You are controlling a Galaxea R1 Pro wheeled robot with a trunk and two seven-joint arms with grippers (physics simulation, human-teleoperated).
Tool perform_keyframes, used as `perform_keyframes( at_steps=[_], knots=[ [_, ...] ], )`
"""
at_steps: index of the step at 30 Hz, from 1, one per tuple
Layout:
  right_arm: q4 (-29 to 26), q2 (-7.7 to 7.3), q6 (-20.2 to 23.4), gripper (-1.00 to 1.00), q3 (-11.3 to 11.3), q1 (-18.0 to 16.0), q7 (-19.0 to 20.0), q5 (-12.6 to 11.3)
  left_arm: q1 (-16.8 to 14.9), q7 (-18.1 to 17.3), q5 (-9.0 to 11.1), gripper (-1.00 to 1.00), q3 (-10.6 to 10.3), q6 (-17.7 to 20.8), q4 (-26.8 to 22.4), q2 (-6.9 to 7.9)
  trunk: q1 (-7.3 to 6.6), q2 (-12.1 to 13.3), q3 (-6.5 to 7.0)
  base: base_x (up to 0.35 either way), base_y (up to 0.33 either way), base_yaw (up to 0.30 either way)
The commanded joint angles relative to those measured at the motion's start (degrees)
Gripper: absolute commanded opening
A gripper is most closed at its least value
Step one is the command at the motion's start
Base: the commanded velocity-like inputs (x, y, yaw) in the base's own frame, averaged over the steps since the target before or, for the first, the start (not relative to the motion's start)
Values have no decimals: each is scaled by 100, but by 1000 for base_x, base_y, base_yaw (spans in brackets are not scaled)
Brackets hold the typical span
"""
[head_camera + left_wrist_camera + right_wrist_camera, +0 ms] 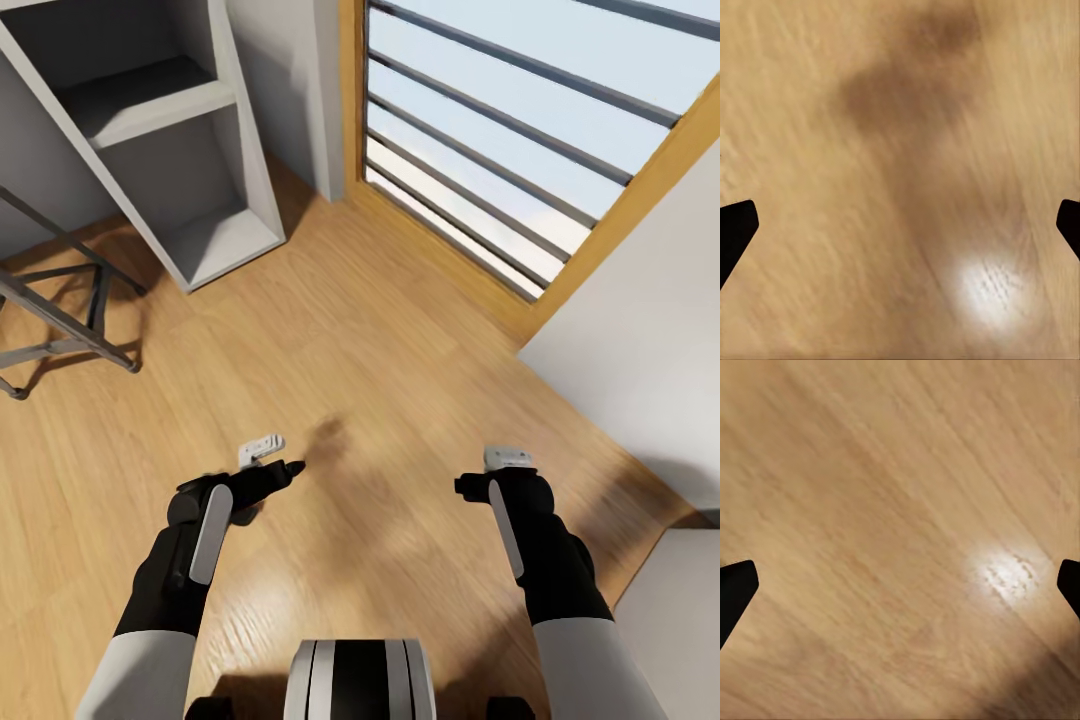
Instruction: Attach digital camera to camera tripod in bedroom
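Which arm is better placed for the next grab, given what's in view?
No real edge yet. Left pincer and right pincer are both open and empty over the wood floor. If the metal frame at the head view's left edge is the goal, left is nearer.

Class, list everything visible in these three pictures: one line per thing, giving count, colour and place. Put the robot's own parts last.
Floor: one, light wood, underfoot across the room.
Shelf unit: one, grey, open compartments, far left.
Metal frame: one, dark grey bars, left edge on the floor; what it belongs to is unclear.
Window: one, wood-framed with grey bars, far right.
Wall: white, right side.
Left end effector: one, black, open, above bare floor.
Right end effector: one, black, open, above bare floor.
Robot trunk: one, white and black, bottom centre.
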Motion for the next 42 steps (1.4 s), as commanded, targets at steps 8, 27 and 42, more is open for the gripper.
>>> perform_keyframes(
  at_steps=[8, 27, 42],
  knots=[
    [-5, 4, 125, 100, -7, -3, 20, 43, -3, 7, 32, 100, 14, -49, 5, -5, 19, -12, -181, 0, 0, 0],
    [-11, -3, 172, 100, -7, -3, 23, 69, -3, 31, 34, 100, 14, -130, 8, -5, 68, -38, -602, 0, 0, 0],
    [-6, -3, 173, 100, -7, -3, 21, 63, -3, 41, 18, 100, 18, -120, 4, -5, 99, -54, -868, 0, 0, 0]
  ],
)
